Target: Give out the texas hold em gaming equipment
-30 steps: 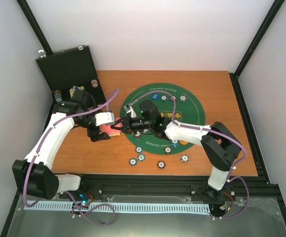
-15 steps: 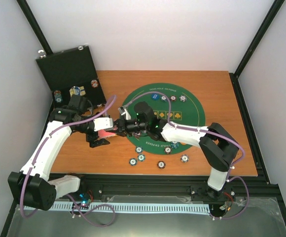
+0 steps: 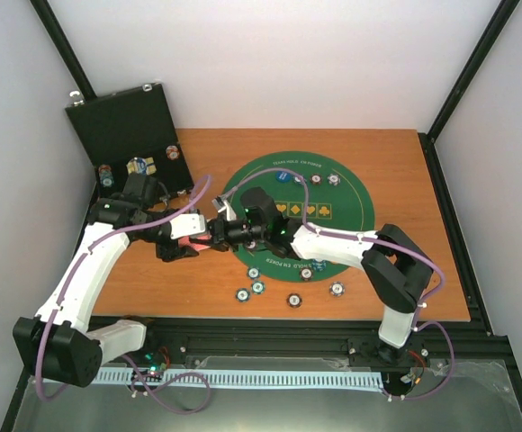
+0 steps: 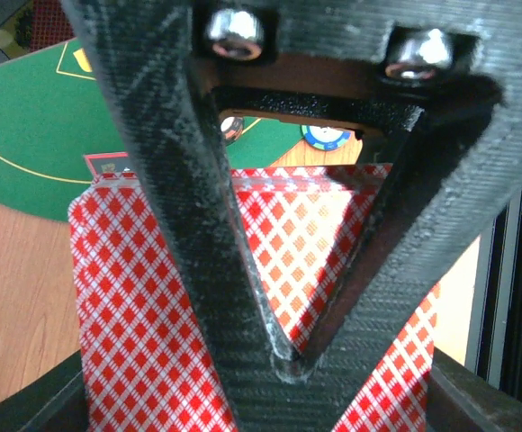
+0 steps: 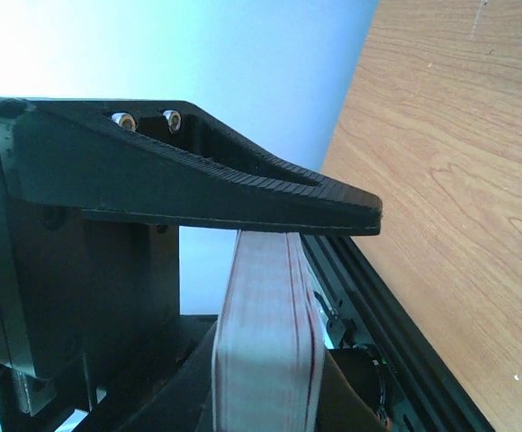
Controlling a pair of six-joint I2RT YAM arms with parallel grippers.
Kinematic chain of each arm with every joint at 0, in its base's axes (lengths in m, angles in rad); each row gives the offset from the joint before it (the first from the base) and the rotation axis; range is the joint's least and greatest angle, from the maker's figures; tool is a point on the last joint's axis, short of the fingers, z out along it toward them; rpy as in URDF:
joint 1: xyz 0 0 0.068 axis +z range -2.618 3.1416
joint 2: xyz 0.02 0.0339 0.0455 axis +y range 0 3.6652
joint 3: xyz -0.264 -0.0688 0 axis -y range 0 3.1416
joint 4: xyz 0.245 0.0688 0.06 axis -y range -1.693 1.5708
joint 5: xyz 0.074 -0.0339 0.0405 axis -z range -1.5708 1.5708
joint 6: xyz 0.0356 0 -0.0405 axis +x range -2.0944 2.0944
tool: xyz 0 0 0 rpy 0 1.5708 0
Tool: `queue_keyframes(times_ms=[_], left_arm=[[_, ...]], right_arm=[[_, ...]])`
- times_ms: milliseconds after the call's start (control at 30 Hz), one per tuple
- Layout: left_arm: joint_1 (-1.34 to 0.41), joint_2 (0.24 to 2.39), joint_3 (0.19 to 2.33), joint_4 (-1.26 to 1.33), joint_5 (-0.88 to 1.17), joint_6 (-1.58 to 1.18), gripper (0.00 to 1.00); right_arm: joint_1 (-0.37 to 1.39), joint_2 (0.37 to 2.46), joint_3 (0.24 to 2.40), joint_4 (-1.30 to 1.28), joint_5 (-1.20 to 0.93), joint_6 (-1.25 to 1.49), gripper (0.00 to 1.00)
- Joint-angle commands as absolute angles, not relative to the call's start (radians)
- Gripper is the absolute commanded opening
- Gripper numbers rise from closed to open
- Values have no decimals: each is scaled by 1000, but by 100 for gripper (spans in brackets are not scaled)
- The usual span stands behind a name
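1. The deck [image 5: 265, 333] is clamped edge-on between the fingers of the right gripper [image 3: 214, 234]. It is held in the air just left of the mat [image 3: 355, 202], over the bare wood of the table [image 3: 405, 180].
2. The left gripper [image 3: 178, 248] is brought against the deck from the other side. In its wrist view one dark finger is seen close up over the red checked back of the top card [image 4: 135, 297]. Whether a card edge is pinched between the fingertips cannot be told.
3. The step in hand is judged to be the passing of the whole deck from the right gripper to the left.
4. The whole deck should be caught, not only the top card.
5. The deck should be gripped firmly by the right gripper until the left one holds it firmly. The stack is thick and smooth, and loose cards could fan out or fall on the table.
6. Before the arms are parted far, it should be checked that the whole deck comes away with the left gripper.
7. Chips [image 3: 292, 300] are seen at the near rim of the mat and on the wood just beside it, and more at the far rim and by the case [image 3: 121, 126]. A card should be laid flat near them, not on them.
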State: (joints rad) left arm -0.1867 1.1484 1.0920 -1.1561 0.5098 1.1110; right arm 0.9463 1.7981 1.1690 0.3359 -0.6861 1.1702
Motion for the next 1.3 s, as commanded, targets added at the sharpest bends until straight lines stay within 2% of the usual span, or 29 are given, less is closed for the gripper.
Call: queue_keyframes(times_ms=[0,133,267,400,467,567,600,733,833,967,1267], left_arm=[[-196,1120,1108,-1179,536,1146,50],[-196,1114,1112,-1182,542,1134,45],[-196,1103,1103,-1198,540,1129,45],[-196,1082,1080,-1207,533,1133,45],[-197,1070,1072,-1210,534,1134,42],[-197,1057,1068,-1205,534,1125,41],[-197,1057,1068,-1203,535,1121,45],[-196,1053,1062,-1185,540,1094,71],[-196,1048,1046,-1167,537,1088,75],[-196,1053,1036,-1159,533,1088,73],[-197,1041,1059,-1170,528,1099,53]], right_arm=[[949,1809,1183,279,-637,1134,3],[949,1813,1170,239,-609,1113,3],[948,1826,1155,212,-584,1096,3],[948,1841,1158,216,-573,1100,9],[948,1848,1164,229,-575,1104,10],[947,1856,1177,236,-575,1110,5],[947,1857,1180,236,-576,1113,3],[947,1857,1178,269,-588,1129,3],[948,1842,1173,280,-592,1135,3],[947,1823,1168,279,-590,1132,3],[936,1845,1135,259,-583,1111,5]])
